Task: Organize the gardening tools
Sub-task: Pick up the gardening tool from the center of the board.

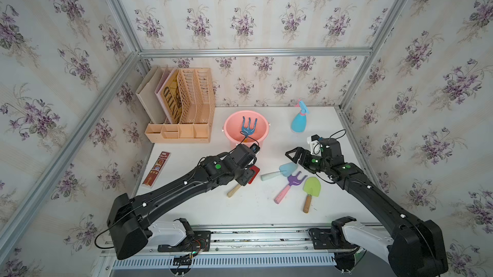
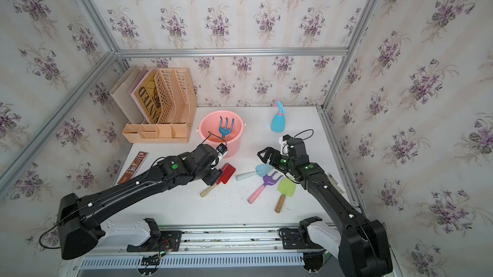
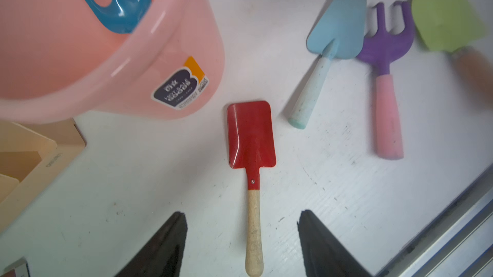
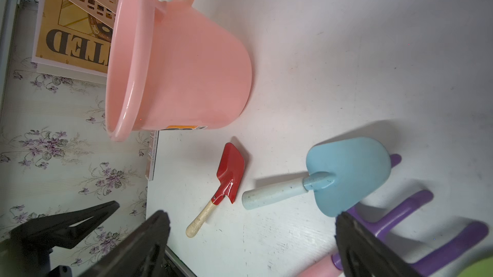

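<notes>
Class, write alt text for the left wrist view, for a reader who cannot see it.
A red trowel with a wooden handle lies on the white table, its handle below the open jaws of the left gripper. Nearby stands a pink bucket holding a blue fork; a light-blue trowel, a purple fork and a green trowel lie side by side.

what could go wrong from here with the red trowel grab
1. The left gripper has open jaws still well above the thin handle of the red trowel, slightly off centre; closing may skid or twist it instead of gripping.
2. The pink bucket stands close to the red blade; a swung lift could bump it.
3. The right gripper, open, is by the light-blue trowel, which crowds the purple fork; a grab could drag both.
</notes>
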Controlling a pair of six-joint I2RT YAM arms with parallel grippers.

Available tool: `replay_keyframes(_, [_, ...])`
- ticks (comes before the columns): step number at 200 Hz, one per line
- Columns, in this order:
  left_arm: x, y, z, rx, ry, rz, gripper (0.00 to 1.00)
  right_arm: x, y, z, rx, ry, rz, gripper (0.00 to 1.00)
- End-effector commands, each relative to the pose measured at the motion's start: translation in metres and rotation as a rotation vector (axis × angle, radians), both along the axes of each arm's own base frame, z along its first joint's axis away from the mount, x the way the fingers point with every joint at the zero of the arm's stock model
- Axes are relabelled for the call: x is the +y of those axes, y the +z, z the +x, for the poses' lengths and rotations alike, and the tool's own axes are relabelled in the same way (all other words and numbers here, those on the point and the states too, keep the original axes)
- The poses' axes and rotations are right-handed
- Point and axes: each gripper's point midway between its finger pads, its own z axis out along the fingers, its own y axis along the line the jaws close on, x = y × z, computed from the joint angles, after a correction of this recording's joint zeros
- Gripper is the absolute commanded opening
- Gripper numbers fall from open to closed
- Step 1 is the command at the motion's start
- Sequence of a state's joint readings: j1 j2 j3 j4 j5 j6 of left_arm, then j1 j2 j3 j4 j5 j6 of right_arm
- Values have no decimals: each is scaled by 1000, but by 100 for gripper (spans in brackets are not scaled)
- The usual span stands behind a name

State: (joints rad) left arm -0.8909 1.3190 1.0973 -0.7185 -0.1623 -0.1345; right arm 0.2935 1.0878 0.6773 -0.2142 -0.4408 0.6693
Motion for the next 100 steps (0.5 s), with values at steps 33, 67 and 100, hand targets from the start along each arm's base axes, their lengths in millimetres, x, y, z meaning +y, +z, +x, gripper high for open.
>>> replay_keyframes(33, [11, -53, -17, 149, 100, 80, 66, -4, 2, -5, -10, -2, -19, 100])
replay_keyframes(67, [10, -92, -22, 208, 131, 112, 65, -5, 5, -6, -17, -4, -22, 100])
replay_keyframes(100, [14, -112, -17, 198, 152, 161, 65, -5, 4, -6, -17, -4, -21, 100])
